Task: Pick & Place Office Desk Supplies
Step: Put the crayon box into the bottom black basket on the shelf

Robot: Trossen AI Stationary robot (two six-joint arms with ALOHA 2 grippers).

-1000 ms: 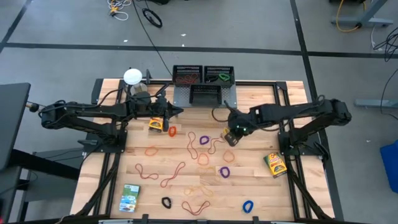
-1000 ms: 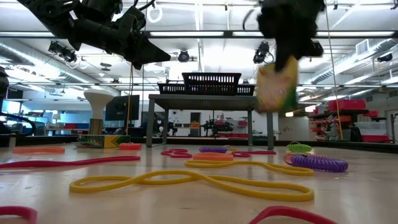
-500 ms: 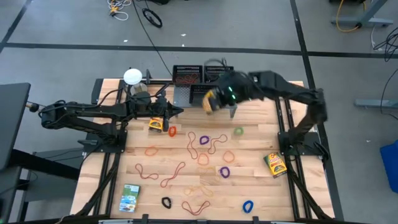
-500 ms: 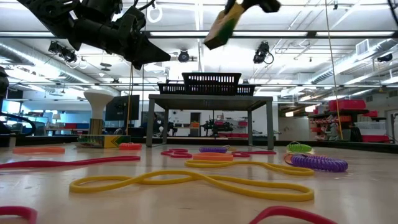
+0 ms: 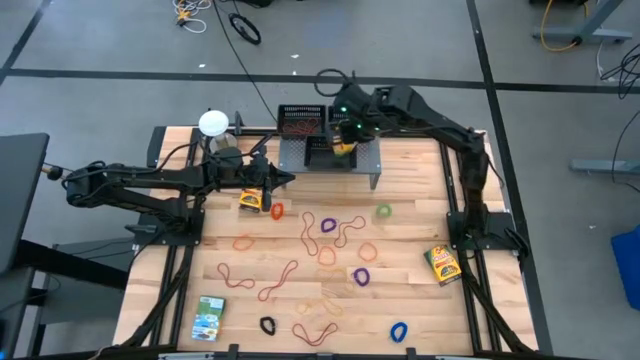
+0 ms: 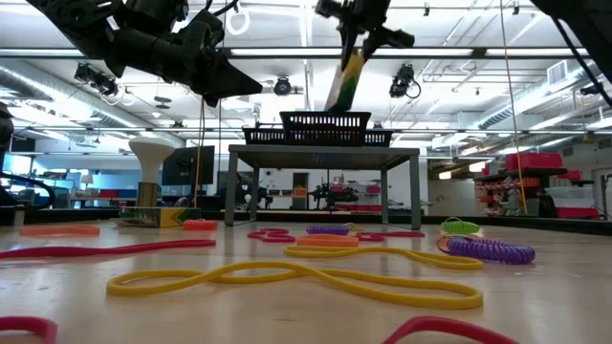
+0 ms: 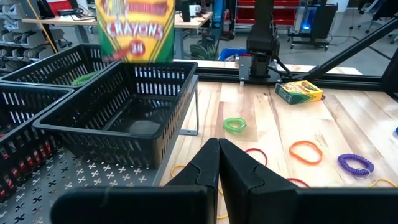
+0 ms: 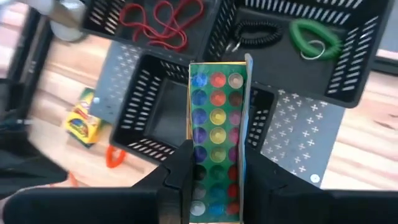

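table [image 5: 410, 215]: wooden, bands scattered.
change: right claw [image 8: 214, 163], clamped on crayon box [image 8: 216, 140], came above front tray [image 8: 155, 118]; release next.
left claw [image 7: 217, 163]: together, waiting.

Wooden table [image 5: 410, 200], scattered rubber bands [image 5: 328, 227], crayon boxes [image 5: 441, 263], perforated shelf [image 5: 368, 158]
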